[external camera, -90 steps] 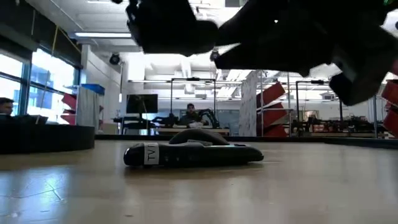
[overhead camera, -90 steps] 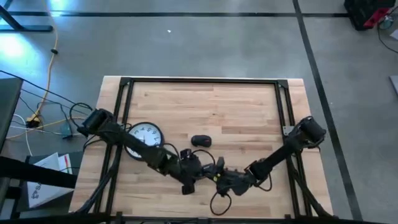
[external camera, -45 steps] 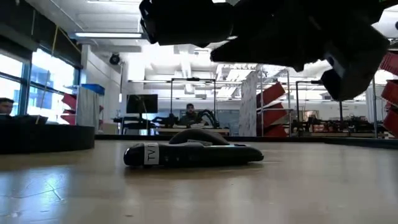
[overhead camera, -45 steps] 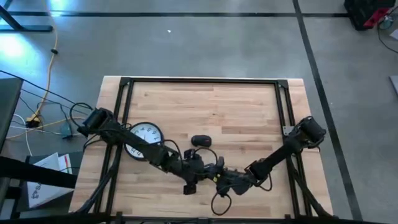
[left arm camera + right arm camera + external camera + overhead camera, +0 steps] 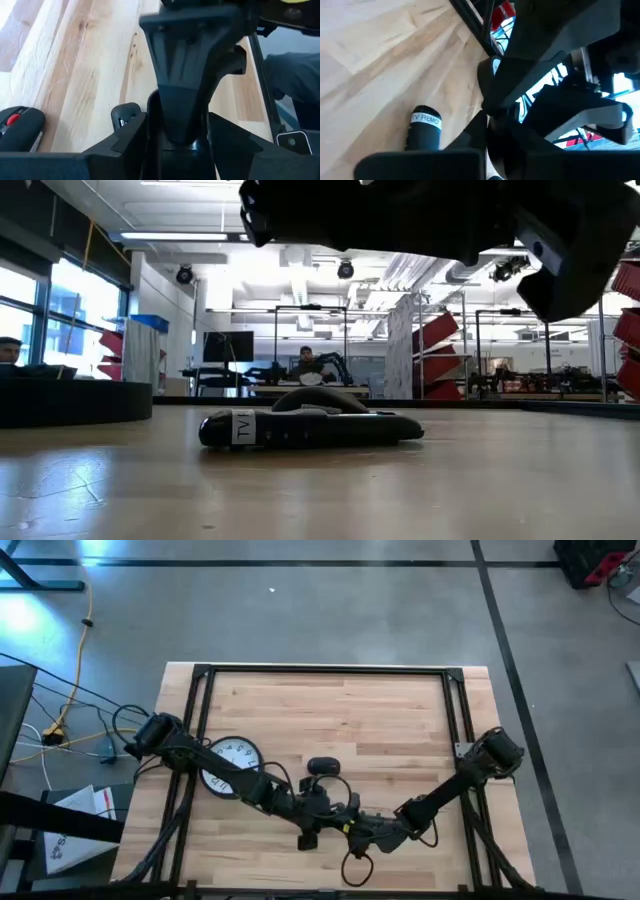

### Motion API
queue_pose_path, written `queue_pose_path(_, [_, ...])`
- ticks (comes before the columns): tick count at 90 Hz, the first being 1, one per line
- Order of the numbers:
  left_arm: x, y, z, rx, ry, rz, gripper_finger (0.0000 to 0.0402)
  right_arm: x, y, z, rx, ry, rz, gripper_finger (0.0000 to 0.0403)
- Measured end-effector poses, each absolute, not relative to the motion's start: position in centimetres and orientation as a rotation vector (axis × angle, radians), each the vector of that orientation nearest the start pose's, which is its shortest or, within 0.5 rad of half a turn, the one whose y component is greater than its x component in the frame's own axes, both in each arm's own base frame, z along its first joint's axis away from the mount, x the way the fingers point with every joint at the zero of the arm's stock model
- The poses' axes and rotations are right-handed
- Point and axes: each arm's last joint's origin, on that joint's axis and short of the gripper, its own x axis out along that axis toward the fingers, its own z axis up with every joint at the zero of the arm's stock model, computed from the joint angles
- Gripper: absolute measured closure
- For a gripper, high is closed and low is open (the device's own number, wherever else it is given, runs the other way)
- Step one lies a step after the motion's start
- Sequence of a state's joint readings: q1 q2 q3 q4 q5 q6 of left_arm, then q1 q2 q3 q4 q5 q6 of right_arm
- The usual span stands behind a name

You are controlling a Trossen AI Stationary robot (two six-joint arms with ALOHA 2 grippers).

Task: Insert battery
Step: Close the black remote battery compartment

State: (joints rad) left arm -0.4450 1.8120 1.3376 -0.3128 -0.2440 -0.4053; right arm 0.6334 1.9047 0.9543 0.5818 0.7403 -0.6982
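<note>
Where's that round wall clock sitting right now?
From above, the wall clock lies face-up on the table's left side, partly under the left arm, left of the black remote.

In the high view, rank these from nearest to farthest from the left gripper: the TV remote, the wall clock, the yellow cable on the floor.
From the left gripper, near the table's front middle:
1. TV remote, lying on the table just behind the gripper, near the centre.
2. Wall clock, face up on the table's left side, partly under the left arm.
3. Yellow cable, off the table on the floor, far left.
</note>
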Motion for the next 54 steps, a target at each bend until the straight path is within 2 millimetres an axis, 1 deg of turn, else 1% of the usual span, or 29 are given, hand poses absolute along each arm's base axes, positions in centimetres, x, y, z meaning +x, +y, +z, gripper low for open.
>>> queue_pose_path(24, [36.0, -16.4, 23.3, -0.078, 0.761, -0.027, 0.0234, 31.9, 21.0, 15.6, -0.782, 0.307, 0.0, 0.0402])
queue_pose_path(32, [35.7, -16.3, 23.7, -0.05, 0.758, -0.021, 0.0234, 31.9, 21.0, 15.6, -0.727, 0.308, -0.006, 0.0402])
queue_pose_path(43, [34.5, -16.1, 25.1, -0.005, 0.754, 0.019, 0.0234, 31.7, 20.8, 15.8, -0.638, 0.335, 0.004, 0.0403])
queue_pose_path(54, [32.7, -16.1, 26.7, 0.074, 0.732, 0.123, 0.0234, 31.1, 20.6, 16.5, -0.531, 0.383, 0.054, 0.0403])
